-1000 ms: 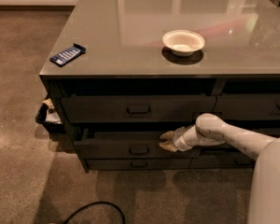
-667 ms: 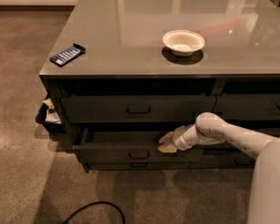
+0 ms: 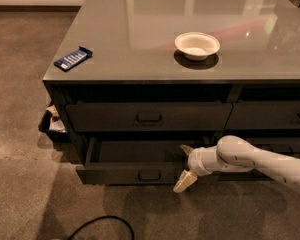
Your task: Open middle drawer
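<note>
The middle drawer [image 3: 124,174] is a wide dark grey drawer with a small loop handle [image 3: 149,175]. It stands partly pulled out of the cabinet, and its shallow inside [image 3: 140,151] shows. My gripper [image 3: 185,165] is at the right end of the drawer front, reaching in from the right on a white arm [image 3: 255,161]. Its fingers are apart: one fingertip [image 3: 186,149] lies inside the drawer behind the front, the other [image 3: 183,182] hangs in front of it. The top drawer [image 3: 149,117] above it is closed.
A white bowl [image 3: 197,45] and a blue packet [image 3: 73,58] lie on the grey countertop [image 3: 140,29]. More drawers [image 3: 270,116] are to the right. A small bin [image 3: 52,124] with scraps stands at the cabinet's left side. A black cable [image 3: 102,223] lies on the floor in front.
The middle drawer has slid further out toward the camera. My gripper has moved with its front, toward the camera.
</note>
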`<state>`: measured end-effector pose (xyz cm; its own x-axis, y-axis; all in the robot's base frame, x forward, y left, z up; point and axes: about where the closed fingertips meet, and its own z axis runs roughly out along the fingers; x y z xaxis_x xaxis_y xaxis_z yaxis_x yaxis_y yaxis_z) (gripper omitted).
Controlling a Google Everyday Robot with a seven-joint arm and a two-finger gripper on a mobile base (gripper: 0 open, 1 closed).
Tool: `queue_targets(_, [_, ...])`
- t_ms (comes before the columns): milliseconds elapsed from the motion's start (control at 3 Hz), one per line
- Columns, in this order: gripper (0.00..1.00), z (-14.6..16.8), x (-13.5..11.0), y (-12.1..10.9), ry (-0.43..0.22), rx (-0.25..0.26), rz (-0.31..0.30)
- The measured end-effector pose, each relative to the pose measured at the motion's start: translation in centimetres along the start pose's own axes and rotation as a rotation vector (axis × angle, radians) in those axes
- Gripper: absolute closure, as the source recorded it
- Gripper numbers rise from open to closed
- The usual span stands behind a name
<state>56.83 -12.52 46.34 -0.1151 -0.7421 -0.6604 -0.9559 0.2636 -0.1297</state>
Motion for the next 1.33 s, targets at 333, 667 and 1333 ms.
queue_targets(333, [0.00, -0.1, 0.2, 0.3, 0.004, -0.001, -0.002])
queue_targets(667, [0.00, 0.5, 1.6, -0.1, 0.010, -0.009, 0.019])
queue_targets(1333, [0.00, 2.3, 4.6, -1.5, 0.026, -0.038, 0.082])
